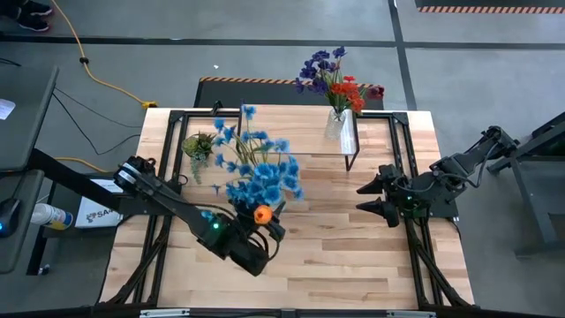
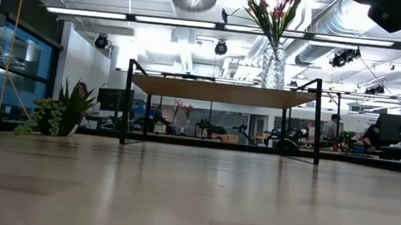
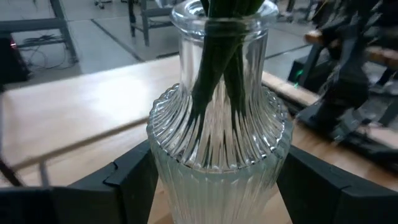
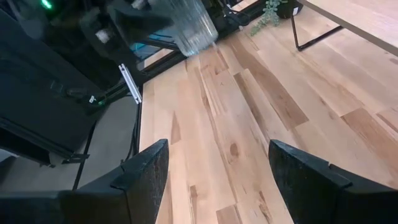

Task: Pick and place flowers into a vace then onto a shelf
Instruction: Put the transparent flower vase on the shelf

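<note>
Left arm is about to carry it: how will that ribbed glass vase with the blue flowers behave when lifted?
The ribbed glass vase looks rounded between the left gripper fingers, so it may slip. The blue flowers spread wide above it, so it is probably top-heavy and apt to tip. Being glass, it is likely fragile.

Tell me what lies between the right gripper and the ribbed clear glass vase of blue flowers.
Only bare light-wood plank tabletop between right gripper and glass vase; the right wrist view shows it.
</note>
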You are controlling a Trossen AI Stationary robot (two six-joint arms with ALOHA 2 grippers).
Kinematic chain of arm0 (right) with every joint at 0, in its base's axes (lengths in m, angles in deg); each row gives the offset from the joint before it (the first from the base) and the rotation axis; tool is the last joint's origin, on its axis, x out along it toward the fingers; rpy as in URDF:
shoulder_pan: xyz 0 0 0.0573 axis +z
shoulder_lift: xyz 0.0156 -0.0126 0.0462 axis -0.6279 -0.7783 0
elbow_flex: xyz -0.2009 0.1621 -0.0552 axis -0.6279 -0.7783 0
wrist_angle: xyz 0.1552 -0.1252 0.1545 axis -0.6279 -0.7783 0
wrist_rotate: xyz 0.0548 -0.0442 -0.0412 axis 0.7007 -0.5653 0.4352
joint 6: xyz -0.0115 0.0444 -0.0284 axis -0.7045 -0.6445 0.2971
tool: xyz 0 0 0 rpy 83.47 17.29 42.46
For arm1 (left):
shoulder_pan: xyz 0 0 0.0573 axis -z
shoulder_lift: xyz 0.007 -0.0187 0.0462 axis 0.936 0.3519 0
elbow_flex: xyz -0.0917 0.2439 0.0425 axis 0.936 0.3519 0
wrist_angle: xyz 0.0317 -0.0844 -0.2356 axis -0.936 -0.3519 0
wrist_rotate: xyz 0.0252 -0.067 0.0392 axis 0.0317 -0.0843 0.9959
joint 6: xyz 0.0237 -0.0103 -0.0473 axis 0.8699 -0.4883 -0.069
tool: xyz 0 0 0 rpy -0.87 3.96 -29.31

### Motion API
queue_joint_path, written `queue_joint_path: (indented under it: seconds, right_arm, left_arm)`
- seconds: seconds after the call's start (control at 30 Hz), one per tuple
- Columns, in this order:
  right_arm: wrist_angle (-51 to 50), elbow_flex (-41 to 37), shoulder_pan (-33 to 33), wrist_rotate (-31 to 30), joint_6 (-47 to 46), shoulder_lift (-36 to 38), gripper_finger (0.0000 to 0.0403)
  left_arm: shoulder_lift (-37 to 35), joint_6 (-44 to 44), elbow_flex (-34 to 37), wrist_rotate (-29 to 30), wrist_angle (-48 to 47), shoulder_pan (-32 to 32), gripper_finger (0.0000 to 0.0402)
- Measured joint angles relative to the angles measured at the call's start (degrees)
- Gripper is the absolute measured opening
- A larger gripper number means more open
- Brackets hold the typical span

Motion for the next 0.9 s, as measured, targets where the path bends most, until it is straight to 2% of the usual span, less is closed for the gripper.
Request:
queue_joint_path:
  seconds: [0.17,0.43,0.9]
  right_arm:
    - [0.5,0.0,0.0,0.9,0.0,0.0,0.0266]
    - [2.0,0.0,0.0,2.3,0.0,0.0,0.0266]
    - [2.9,0.0,0.0,2.8,0.5,0.0,0.0266]
  left_arm:
    - [-1.8,3.3,-3.0,0.3,-1.5,-0.4,0.0308]
    - [-2.1,3.3,-8.2,0.0,-10.8,-2.1,0.0308]
    - [-3.4,2.6,-11.9,-2.0,-17.5,-5.9,0.0308]
